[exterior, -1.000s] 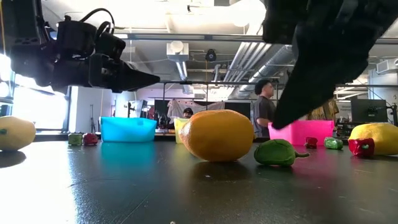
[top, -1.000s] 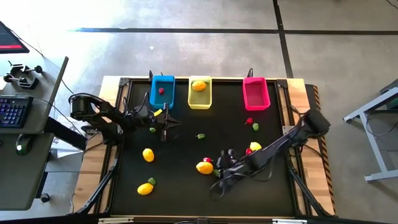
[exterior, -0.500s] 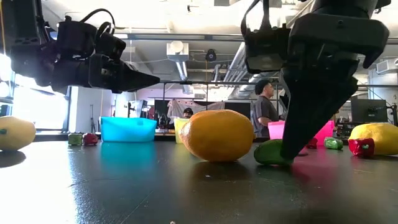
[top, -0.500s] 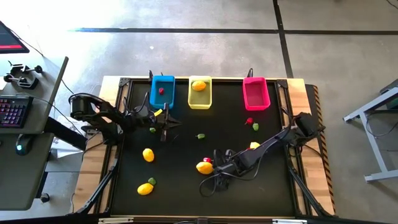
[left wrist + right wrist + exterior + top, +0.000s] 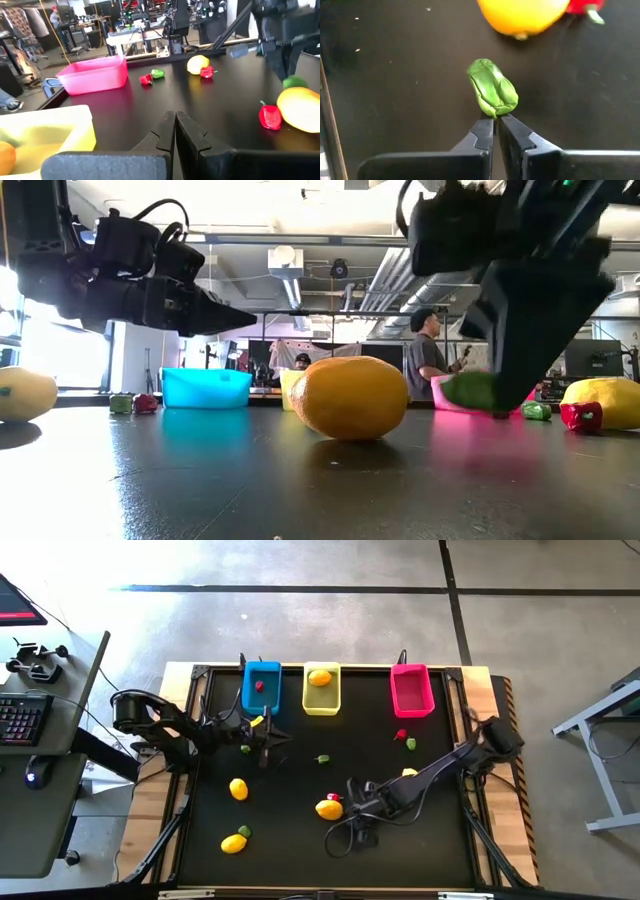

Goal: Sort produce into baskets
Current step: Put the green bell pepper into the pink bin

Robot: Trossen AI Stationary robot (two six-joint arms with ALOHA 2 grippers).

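The left hand point(image 5: 268, 740) hangs above the black surface point(image 5: 300, 840), just in front of the blue basket point(image 5: 261, 687). Its two fingers are pressed together and it holds nothing. It looks like it is waiting.

The blue basket has a red piece point(image 5: 259, 686) in it. Next to it, the yellow basket point(image 5: 321, 690) has a lemon point(image 5: 319, 678) in it. The pink basket point(image 5: 411, 690), farther to the right, looks empty.

Other lemons, red bits and green bits lie here and there on the surface.

Near the middle front lies a big lemon point(image 5: 328, 808), with a red pepper point(image 5: 270, 116) right beside it. Just to the right of them is the right hand point(image 5: 353, 802). It pinches a small green piece point(image 5: 492, 93) by its end. In the low view the green piece point(image 5: 472, 391) is up off the surface, so the pick-up step looks done.

The next move is likely to carry the green piece to a basket. Blue has red and yellow has a lemon, so the pink basket seems the right one. The hand must go up and over the bits in between, get above the basket, and only then let go.
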